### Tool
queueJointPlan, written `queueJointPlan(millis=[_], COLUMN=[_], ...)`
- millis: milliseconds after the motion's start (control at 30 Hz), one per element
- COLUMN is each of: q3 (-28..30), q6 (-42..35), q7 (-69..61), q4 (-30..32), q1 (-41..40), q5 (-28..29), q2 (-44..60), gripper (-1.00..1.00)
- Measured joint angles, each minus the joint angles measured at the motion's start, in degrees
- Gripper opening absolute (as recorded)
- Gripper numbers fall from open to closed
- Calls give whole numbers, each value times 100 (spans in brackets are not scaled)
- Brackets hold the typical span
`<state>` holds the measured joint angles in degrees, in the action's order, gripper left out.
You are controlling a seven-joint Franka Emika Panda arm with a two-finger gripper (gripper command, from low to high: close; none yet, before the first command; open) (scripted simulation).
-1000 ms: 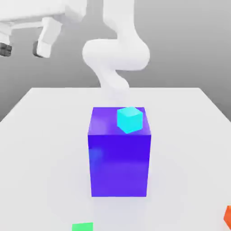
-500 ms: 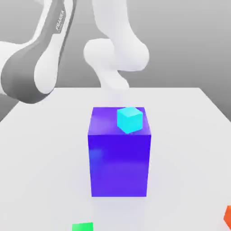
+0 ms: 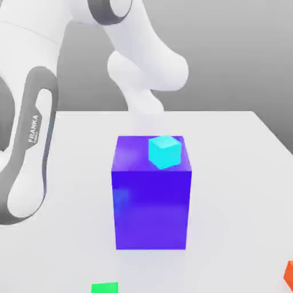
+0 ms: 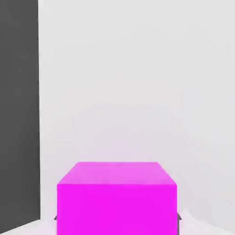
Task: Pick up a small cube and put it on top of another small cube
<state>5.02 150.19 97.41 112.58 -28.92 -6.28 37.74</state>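
I counted five blocks in all. One large blue block (image 3: pixel 151 194) stood near the middle of the white tabletop (image 3: pixel 240 171), and one small cyan cube (image 3: pixel 165 151) sat on its top face, toward the near corner on the exterior view's right. One green cube (image 3: pixel 105 288) lay at the tabletop's near edge, partly cut off, and one orange cube (image 3: pixel 289 274) lay at the near corner on the exterior view's right. My arm (image 3: pixel 26 149) hung over the edge on the exterior view's left. My jaws were apart. One magenta cube (image 4: pixel 117 197) sat directly before my hand camera on the tabletop; whether I gripped it, I could not tell.
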Motion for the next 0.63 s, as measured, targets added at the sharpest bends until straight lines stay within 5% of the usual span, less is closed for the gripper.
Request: queueJointPlan(millis=[233,500,533,633], q3=[-234,-858,-856,-856], q6=[-524,41,182,182], q7=[36,152,171,171], q4=[678,1659,1668,1668], q1=[555,1614,1653,1653], q5=[274,875,909,909], q2=[-1225,-1641,-1502,-1502], gripper=[-100,-100,100,100])
